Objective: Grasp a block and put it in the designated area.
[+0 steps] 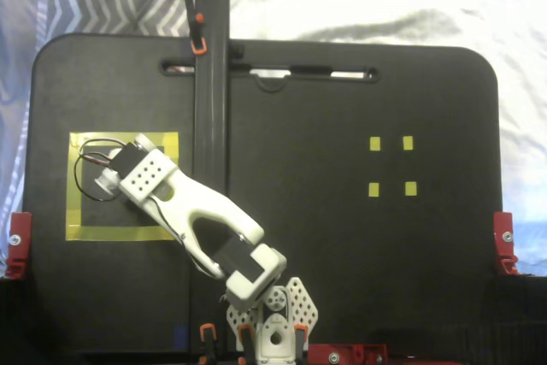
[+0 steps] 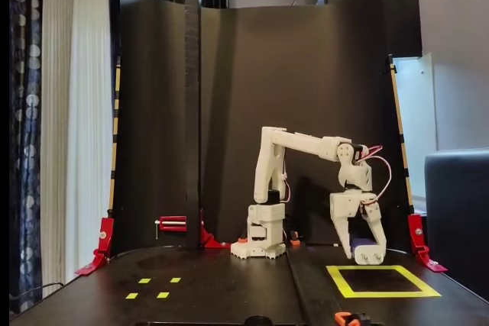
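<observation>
Gripper (image 2: 367, 253) at lower right, clamped on the block (image 2: 367, 250), should descend squarely inside the designated area (image 2: 382, 280) before releasing.

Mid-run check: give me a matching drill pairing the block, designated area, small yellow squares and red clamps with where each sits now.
1. block
2. designated area
3. small yellow squares
4. red clamps

A. at the board's side edges
B. gripped in the tool
C. left half of the board, seen from above
D. right half of the board, seen from above

Pairs: 1-B, 2-C, 3-D, 4-A
</observation>
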### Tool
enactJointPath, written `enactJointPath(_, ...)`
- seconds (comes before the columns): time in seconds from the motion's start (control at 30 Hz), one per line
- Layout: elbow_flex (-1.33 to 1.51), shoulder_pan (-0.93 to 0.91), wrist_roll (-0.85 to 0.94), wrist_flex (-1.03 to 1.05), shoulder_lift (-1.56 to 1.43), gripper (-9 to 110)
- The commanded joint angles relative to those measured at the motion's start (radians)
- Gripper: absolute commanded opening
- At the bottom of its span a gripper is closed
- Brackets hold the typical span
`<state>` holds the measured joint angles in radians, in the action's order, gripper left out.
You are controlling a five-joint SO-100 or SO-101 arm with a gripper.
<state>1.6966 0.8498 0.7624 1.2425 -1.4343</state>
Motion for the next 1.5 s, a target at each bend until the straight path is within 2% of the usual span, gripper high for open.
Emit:
enactJointPath(0.0,-0.006,0.0,-0.011,-0.014,0.012,14)
enactJointPath(0.8,-0.012,0.023,-0.008,-0.1,0.202,14)
enactJointPath(1.47,-0.018,0.018,0.003,-0.067,0.218,17)
